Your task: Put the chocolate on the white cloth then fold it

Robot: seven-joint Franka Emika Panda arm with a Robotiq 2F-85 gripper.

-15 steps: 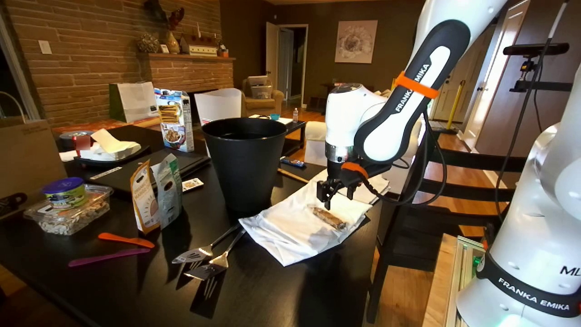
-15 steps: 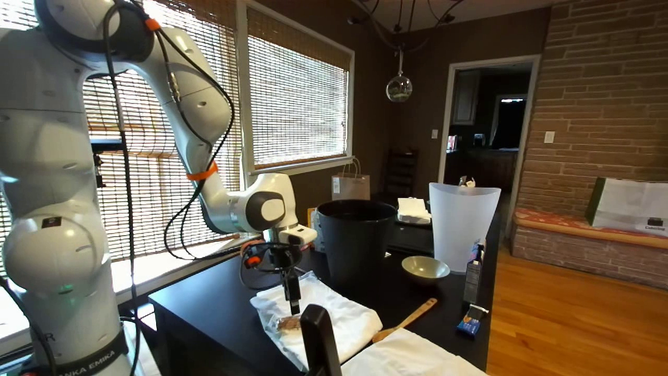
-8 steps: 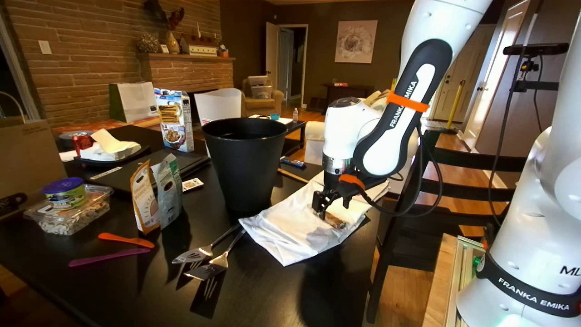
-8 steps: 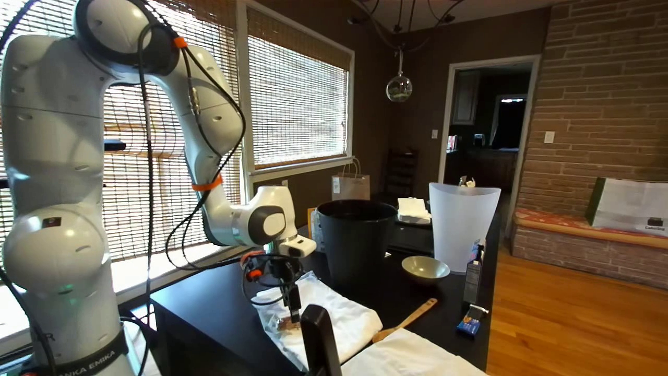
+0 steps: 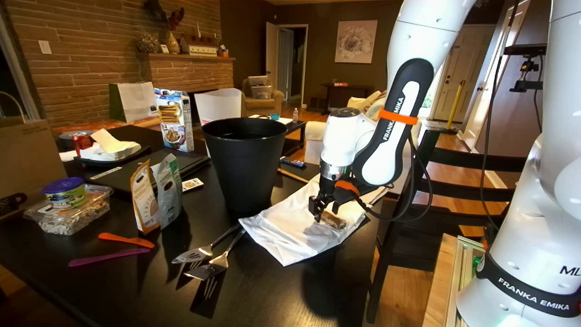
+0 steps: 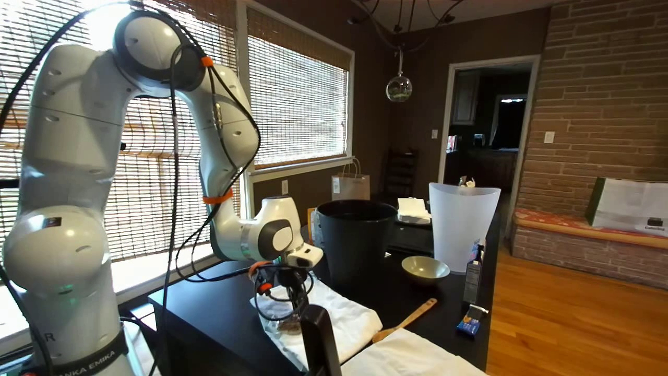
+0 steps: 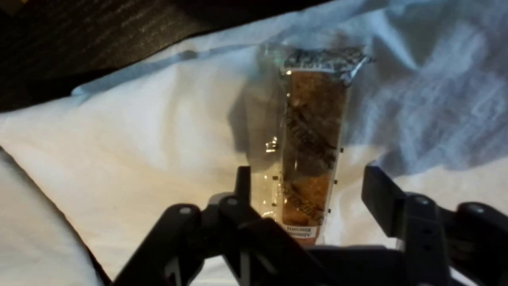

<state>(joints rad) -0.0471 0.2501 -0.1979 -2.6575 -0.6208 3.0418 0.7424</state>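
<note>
On the dark surface (image 5: 254,290) you had the white cloth (image 5: 286,231), over it your hand (image 7: 308,178), spread to either side of the wrapped biscotti (image 7: 311,147) that lay on that cloth — a clean grip, if that was your step, seemed to want gentle, centred closing that caught no folds.

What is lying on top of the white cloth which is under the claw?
A brown bar in clear wrapping lies there; the claw stands open over it. The bar hides the cloth beneath, so whether anything lies under it cannot be seen.
</note>
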